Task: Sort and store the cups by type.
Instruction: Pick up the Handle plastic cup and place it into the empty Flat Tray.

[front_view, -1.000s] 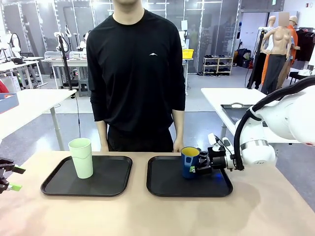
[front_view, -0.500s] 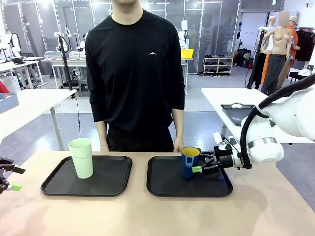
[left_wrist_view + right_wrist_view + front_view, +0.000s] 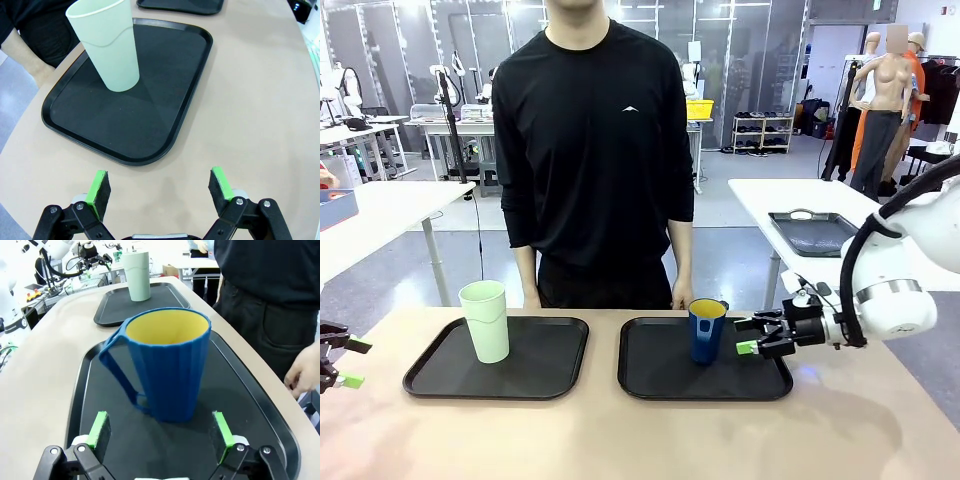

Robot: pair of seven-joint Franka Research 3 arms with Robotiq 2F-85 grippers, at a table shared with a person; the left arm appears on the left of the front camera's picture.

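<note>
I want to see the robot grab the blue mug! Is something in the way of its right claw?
No, nothing visible blocks it. The right gripper is open, and the blue mug stands right before it on the black tray, with bare tray between.

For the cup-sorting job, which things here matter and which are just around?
Part of the job:
mint-green tumbler on the left tray
blue mug on the right tray

Just around:
grey tray on the far white table
</note>
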